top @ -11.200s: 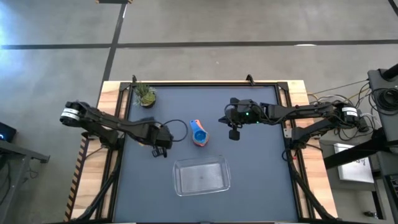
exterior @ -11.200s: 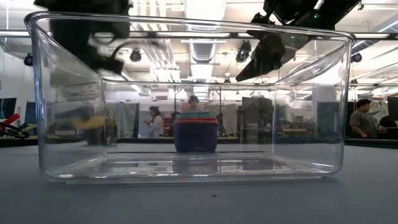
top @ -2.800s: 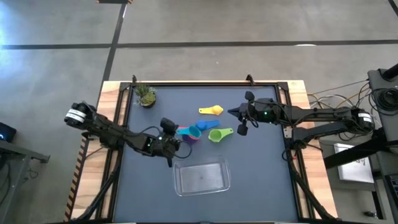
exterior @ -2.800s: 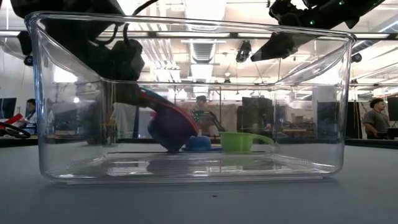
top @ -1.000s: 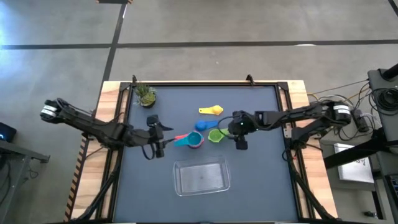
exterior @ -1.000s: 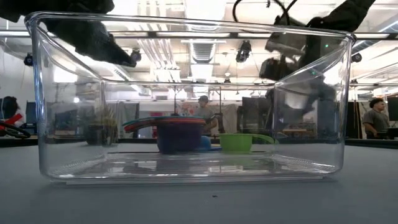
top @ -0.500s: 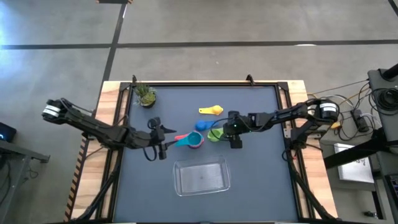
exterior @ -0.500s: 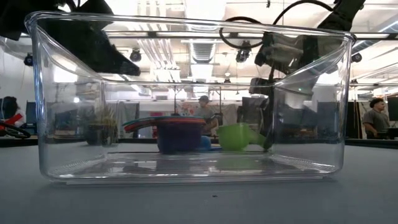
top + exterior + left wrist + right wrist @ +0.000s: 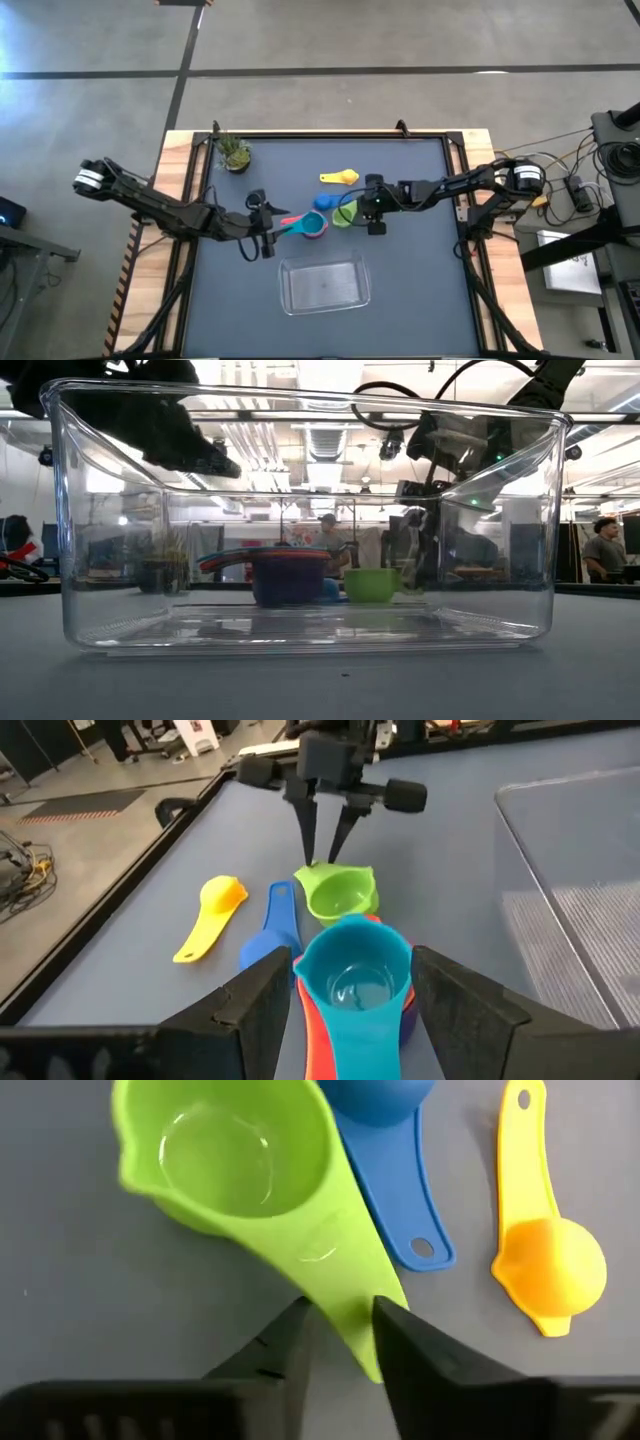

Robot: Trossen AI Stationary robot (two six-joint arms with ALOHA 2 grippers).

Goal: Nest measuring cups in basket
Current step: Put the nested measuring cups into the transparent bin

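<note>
In the high view the basket (image 9: 324,282) sits at lower centre. Above it lies a cluster of cups (image 9: 322,215), with one more cup (image 9: 340,178) just above. A plant (image 9: 233,152) stands at upper left.

The dark table (image 9: 420,290) carries the clear basket (image 9: 324,283); a potted plant (image 9: 235,153); scattered measuring cups (image 9: 330,205).

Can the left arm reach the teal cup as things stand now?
Probably yes. The left tool is open right beside the teal cup, whose bowl sits between its fingers in the wrist view. Nothing lies between them; the right tool is at the green cup.
</note>
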